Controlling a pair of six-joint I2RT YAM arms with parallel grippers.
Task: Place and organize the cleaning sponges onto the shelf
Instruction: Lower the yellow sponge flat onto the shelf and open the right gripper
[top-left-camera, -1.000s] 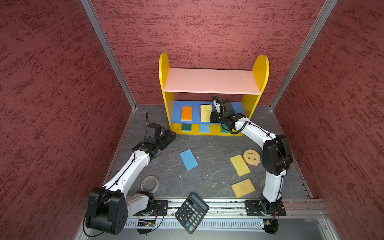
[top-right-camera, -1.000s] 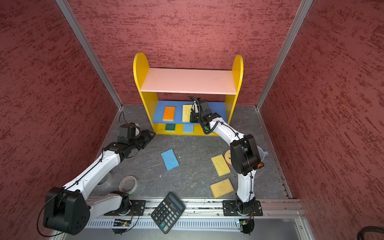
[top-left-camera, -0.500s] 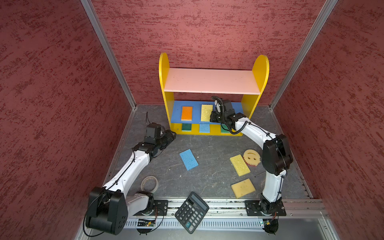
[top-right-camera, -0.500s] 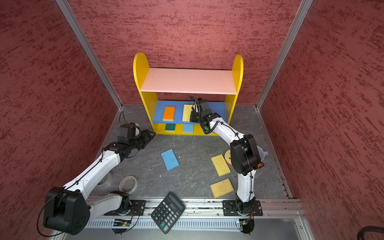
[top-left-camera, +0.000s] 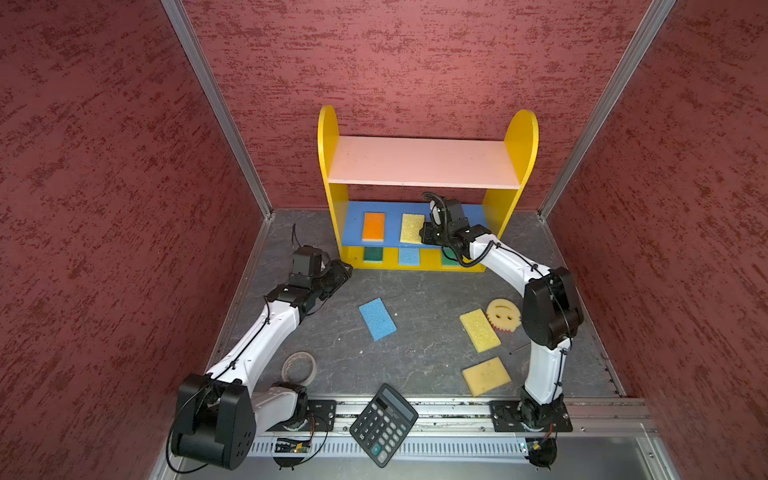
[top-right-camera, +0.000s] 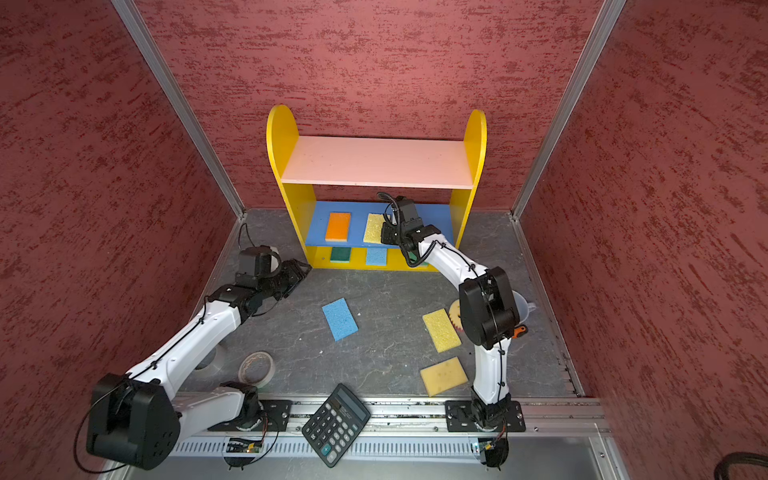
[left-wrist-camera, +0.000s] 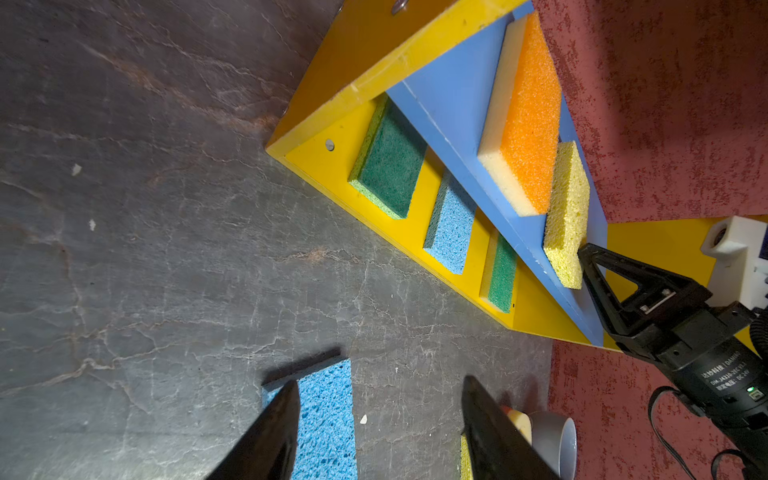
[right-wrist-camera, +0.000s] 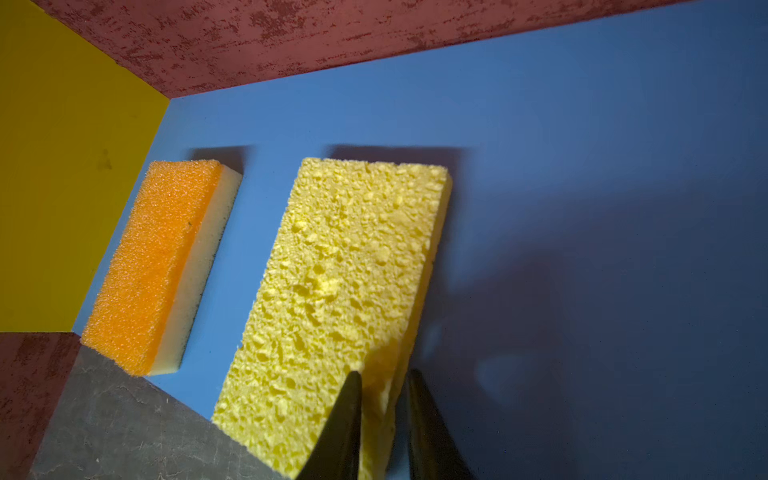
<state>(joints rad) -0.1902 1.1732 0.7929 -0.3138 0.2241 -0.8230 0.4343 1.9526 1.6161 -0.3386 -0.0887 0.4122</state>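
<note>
Two right gripper jaws straddle the yellow sponge's near corner at the front edge of the shelf's blue board, releasing it; advise parting them fully, withdrawing straight back without dragging it; left gripper gapes empty

Both arms white-shelled with black joints (thin black cables), black jaws.

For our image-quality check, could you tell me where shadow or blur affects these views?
Right wrist view: the right pincer looms dark and soft-edged, shadow covering the blue board beside the yellow sponge; left wrist view: left pincer blurred, shelf sharp; top views: evenly lit.
</note>
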